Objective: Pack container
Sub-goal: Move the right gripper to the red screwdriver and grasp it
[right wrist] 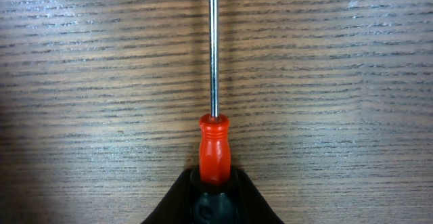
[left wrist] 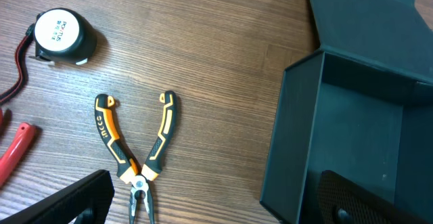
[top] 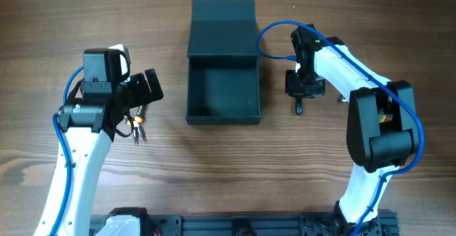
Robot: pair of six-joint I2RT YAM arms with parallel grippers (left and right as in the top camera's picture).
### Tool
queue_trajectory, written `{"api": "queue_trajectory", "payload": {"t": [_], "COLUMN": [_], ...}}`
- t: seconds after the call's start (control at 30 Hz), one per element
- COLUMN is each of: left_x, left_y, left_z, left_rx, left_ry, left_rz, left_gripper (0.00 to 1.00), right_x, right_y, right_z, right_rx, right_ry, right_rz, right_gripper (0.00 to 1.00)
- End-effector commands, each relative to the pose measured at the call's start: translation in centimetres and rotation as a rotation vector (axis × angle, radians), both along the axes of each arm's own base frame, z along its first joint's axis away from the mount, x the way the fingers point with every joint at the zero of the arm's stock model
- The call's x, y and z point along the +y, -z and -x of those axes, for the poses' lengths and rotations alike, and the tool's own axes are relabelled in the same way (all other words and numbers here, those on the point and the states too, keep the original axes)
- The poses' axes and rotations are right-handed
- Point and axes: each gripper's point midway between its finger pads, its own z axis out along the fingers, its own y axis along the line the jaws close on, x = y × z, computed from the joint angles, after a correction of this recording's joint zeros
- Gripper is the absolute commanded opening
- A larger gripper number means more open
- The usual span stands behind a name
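The dark teal-grey container stands open in the middle of the table, its inside bare and its lid folded back behind it. It also shows at the right of the left wrist view. My left gripper is wide open and empty, left of the container. It hovers above orange-and-black pliers, which lie on the wood with their handles spread. My right gripper, right of the container, is shut on a screwdriver's red-and-black handle. Its steel shaft points away, close over the table.
A black tape measure with a white label lies on the wood beyond the pliers. A red-handled tool shows partly at the left edge of the left wrist view. The pliers also show under my left arm.
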Motion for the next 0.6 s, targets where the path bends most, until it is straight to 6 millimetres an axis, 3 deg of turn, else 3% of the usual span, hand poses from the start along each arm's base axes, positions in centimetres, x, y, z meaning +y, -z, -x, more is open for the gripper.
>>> {"api": "queue_trajectory", "payload": {"t": [0.0,0.07,0.33,0.43,0.57], "left_x": [0.0,0.0,0.0,0.0,0.0], "left_y": [-0.7,-0.7,-0.7,-0.7,-0.7], "left_z": [-0.3,-0.3,-0.3,-0.3,-0.3], "left_rx": [-0.017,-0.017,-0.017,-0.017,-0.017], "left_ry": [0.014,0.014,0.014,0.014,0.014], "left_rz": [-0.014,-0.014,-0.015,-0.015,-0.014], "left_gripper": [1.00,1.00,1.00,1.00,1.00], "right_x": [0.7,0.8,0.9,1.2,1.8], "right_y": [2.2,2.2,1.5,-1.1,-6.4], "right_z": [2.2,2.2,1.7,0.5,-1.6], "right_rx": [0.089,0.089,0.078,0.036,-0.078], "right_ry": [-0.004,-0.003,-0.007,-0.014,-0.056], "right_rz": [-0.040,-0.043,-0.045,-0.054,-0.073], "right_gripper": [0.10,0.04,0.04,0.04,0.04]}}
